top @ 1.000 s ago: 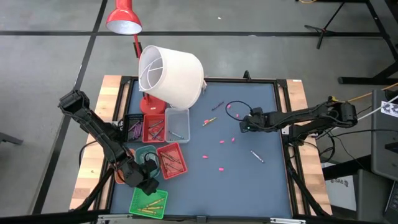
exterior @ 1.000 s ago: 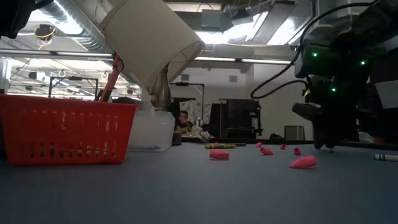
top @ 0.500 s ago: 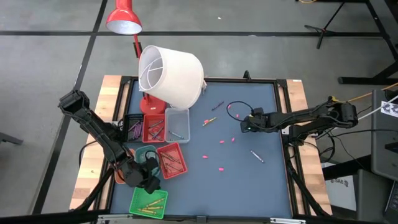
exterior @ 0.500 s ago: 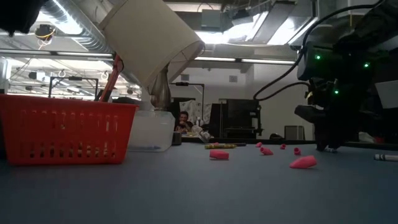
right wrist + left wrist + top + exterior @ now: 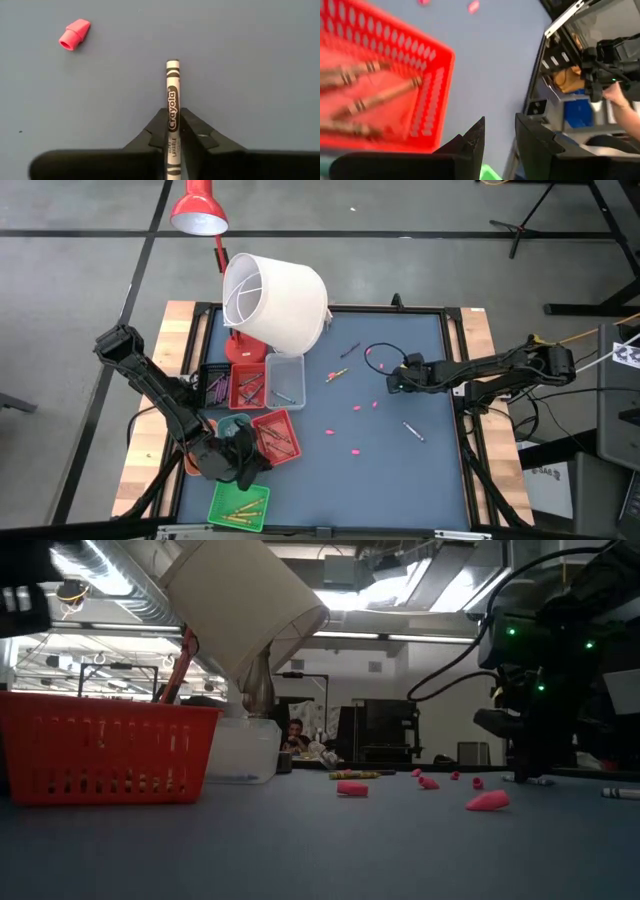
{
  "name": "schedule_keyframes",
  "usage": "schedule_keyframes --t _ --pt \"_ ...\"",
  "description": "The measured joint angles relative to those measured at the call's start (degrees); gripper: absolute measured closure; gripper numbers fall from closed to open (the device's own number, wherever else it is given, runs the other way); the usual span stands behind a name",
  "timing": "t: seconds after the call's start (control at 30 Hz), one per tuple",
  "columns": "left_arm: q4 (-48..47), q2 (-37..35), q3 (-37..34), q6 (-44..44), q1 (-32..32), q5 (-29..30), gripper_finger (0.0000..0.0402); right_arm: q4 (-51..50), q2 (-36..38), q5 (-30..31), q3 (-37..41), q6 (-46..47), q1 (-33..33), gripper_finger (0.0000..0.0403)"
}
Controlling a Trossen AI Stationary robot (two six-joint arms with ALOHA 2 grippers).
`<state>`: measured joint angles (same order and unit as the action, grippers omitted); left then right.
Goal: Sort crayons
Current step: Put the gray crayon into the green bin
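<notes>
My right gripper (image 5: 173,131) sits low over the blue worktop (image 5: 400,470), its fingers (image 5: 155,129) closed on a grey crayon (image 5: 172,100). The crayon's long axis runs straight out between the fingers, with its free end pointing away from the wrist. A pink stub (image 5: 74,34) lies on the worktop well apart from it. My left gripper (image 5: 497,137) hovers at the edge of a red tray (image 5: 385,80) holding crayons (image 5: 365,97), its fingers slightly parted and empty. A tilted white lampshade (image 5: 275,298) overhangs the worktop's far side.

Paper-wrapped crayon (image 5: 172,105) on matt blue table (image 5: 250,60) — perforated red plastic tray (image 5: 395,75), glossy.
</notes>
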<state>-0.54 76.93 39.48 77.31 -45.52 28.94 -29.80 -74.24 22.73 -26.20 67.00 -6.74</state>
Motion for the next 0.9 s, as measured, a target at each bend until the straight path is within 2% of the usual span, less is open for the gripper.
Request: schedule_keyframes --t 0.17,0.33,0.63,0.9 --pt "0.3 0.0 0.0 -9.5 0.0 6.5 0.0308 0.7 0.0 0.1 0.1 -3.0 0.0 0.0389" --pt "0.3 0.0 0.0 -15.7 0.5 11.1 0.0308 2.9 0.0 -0.9 0.1 -4.7 -0.1 0.039" --pt "0.2 0.0 0.0 -18.0 3.0 11.3 0.0308 6.6 0.0 -4.9 0.1 -7.6 -0.1 0.0378" --pt "0.2 0.0 0.0 -18.0 4.4 11.3 0.0308 19.2 -0.2 -15.7 0.1 -12.1 0.0 0.0378"
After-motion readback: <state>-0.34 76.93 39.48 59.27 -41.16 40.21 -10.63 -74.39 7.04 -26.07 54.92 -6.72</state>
